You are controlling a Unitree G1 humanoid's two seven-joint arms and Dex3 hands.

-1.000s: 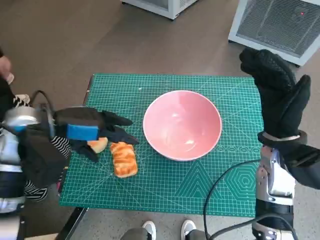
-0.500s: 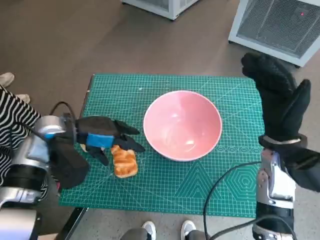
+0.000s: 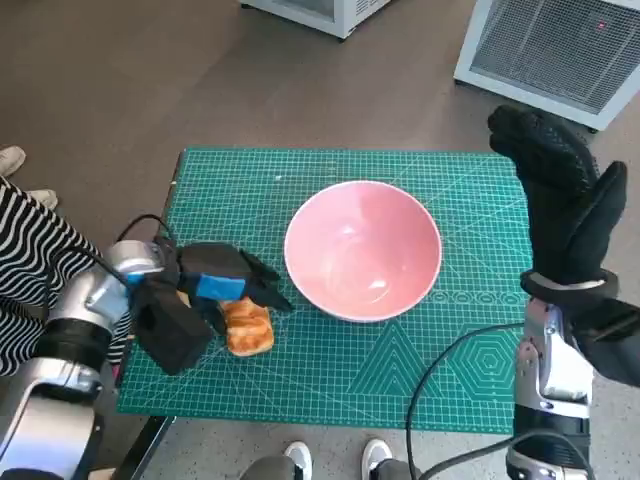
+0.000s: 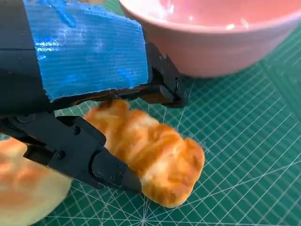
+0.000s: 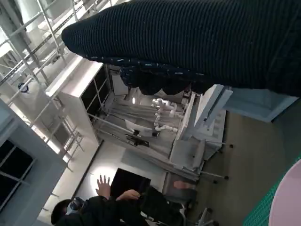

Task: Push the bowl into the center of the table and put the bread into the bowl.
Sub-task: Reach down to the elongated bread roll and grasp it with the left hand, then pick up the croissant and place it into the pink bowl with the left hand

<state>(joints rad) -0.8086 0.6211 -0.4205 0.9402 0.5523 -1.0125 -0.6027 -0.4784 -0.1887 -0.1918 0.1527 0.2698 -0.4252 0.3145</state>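
Note:
The pink bowl (image 3: 362, 250) stands on the green cutting mat (image 3: 400, 370), about in its middle. The golden bread (image 3: 249, 327) lies on the mat left of the bowl. My left hand (image 3: 226, 285) is lowered onto it. In the left wrist view black fingers (image 4: 75, 149) lie along both sides of the bread (image 4: 155, 153) and touch it, with the bowl (image 4: 221, 42) just beyond. My gloved right hand (image 3: 562, 200) is raised to the right of the bowl, fingers spread, holding nothing.
A second pale baked piece (image 4: 21, 188) lies beside the bread, under my left hand. A person's striped sleeve (image 3: 30, 270) and a shoe (image 3: 10, 158) are at the left. White appliances (image 3: 560, 45) stand on the floor beyond the table. A black cable (image 3: 440, 375) crosses the mat's front right.
My left hand has moved down from beside the bread onto it, and its fingers now lie around the bread. The right hand and the bowl have stayed put.

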